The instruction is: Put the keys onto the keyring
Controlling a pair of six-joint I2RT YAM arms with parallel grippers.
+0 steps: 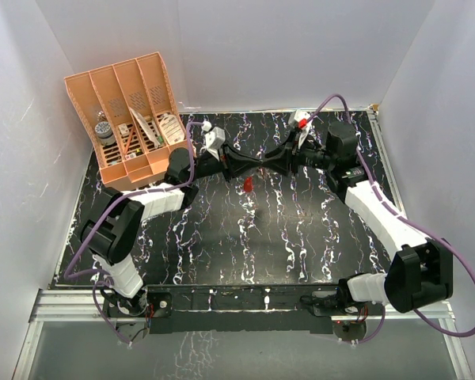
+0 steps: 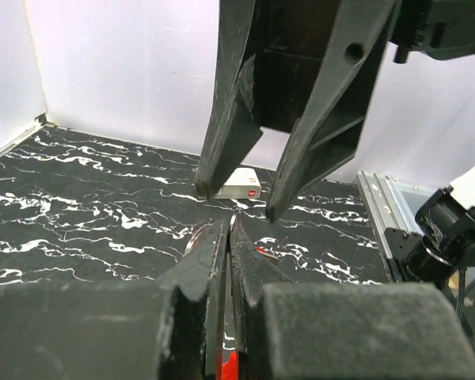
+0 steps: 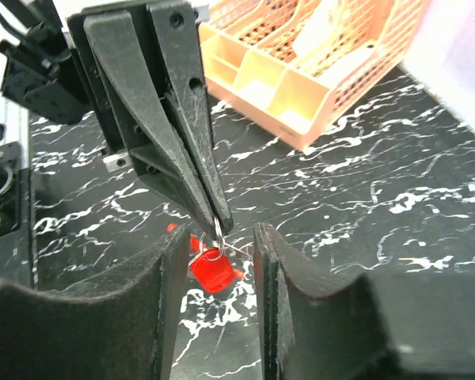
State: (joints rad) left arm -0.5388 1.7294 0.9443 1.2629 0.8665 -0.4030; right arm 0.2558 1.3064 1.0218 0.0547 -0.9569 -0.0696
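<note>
Black marble-look tabletop [image 1: 301,237], white veining. Plain white walls [image 1: 261,47] on left, back and right. Orange slotted file organizer [image 1: 152,79] in the back-left corner. Aluminium rail [image 1: 63,305] along the near edge. Light even, diffuse.

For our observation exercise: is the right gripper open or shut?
Open: the right gripper shows its two fingers standing apart, a clear gap between the tips.

top view looks down from the near edge over the whole table [image 1: 182,237]; close wrist views face each other, sharing left gripper [image 3: 218,223] and right gripper [image 2: 238,204].
</note>
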